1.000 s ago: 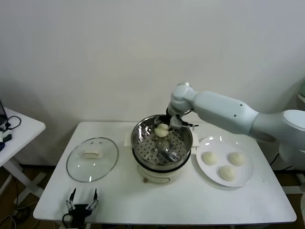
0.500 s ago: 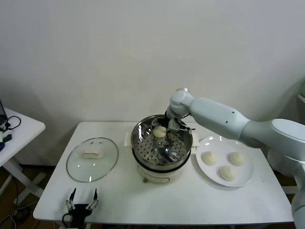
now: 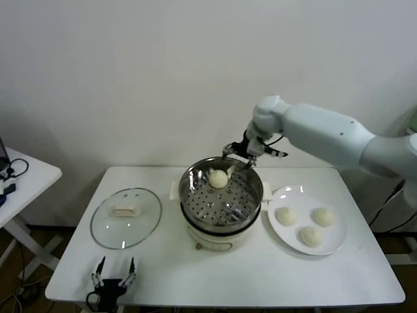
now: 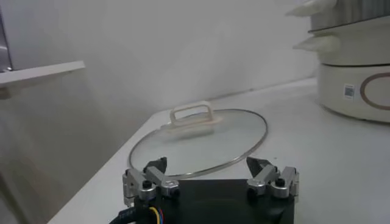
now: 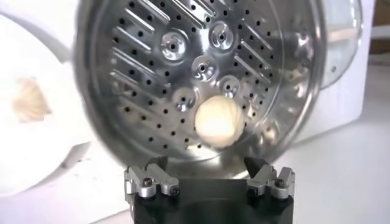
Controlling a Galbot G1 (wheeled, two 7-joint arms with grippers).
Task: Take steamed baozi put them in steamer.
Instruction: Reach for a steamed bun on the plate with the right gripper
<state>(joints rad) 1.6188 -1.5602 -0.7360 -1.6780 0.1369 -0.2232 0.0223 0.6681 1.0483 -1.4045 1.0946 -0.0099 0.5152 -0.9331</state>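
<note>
Now one baozi (image 3: 218, 177) sits in the steamer (image 3: 251, 199) below the open, empty right gripper (image 3: 247, 152); three wait on the plate (image 3: 290, 238) beside it.

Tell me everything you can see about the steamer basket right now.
The steamer is a round, shiny metal basket with a perforated bottom, sitting upright on a cream-white pot base at the middle of the table. One baozi rests inside on its far side. The right gripper hangs just above its far rim, fingers open, touching nothing. The glass lid lies apart on its left, the plate on its right.
</note>
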